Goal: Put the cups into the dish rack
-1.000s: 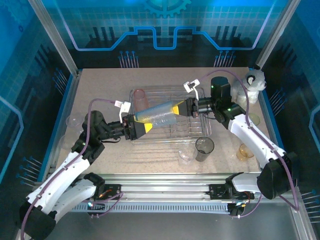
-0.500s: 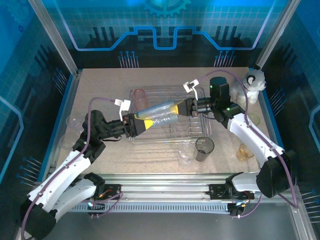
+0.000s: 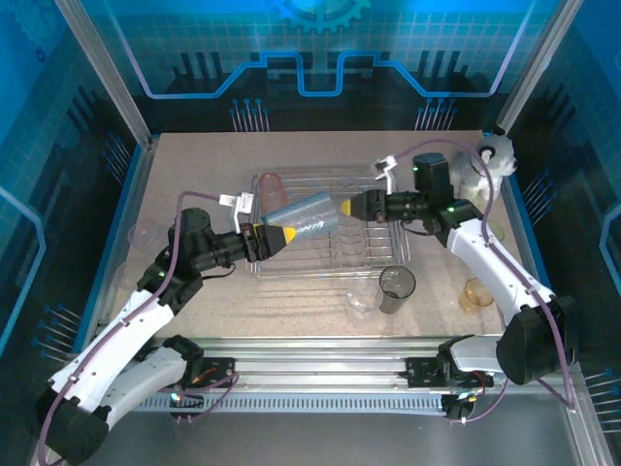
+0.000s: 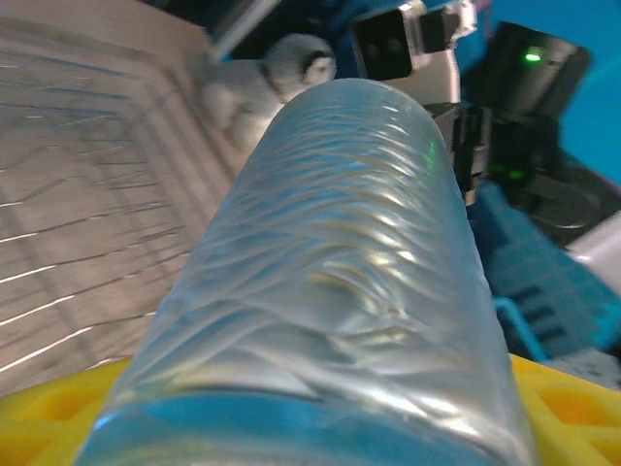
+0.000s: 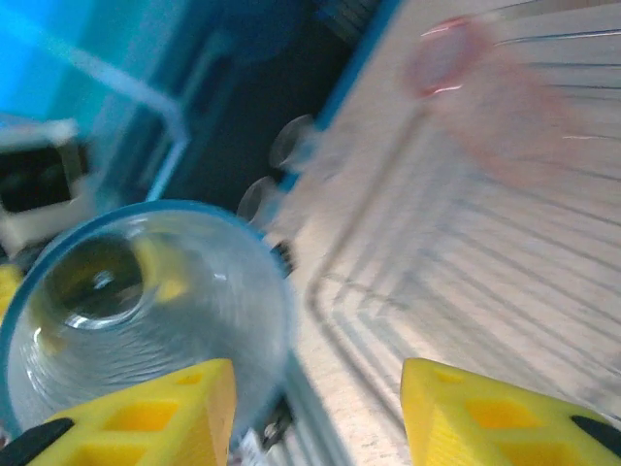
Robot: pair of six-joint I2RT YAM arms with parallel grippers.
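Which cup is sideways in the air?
The blue cup, held sideways by the left gripper above the dish rack; the grey cup and pink cup stand.

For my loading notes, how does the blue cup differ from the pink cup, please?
The blue cup is tinted blue, the pink cup pink. The blue cup lies tilted in the left gripper above the dish rack; the pink cup sits inside it, ungripped. Both are translucent tumblers.

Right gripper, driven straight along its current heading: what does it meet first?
Most likely the blue cup, held sideways by the left gripper, mouth toward the right gripper. In the wrist view it sits off-centre, ahead of one finger, so expect rim contact; depth unclear.
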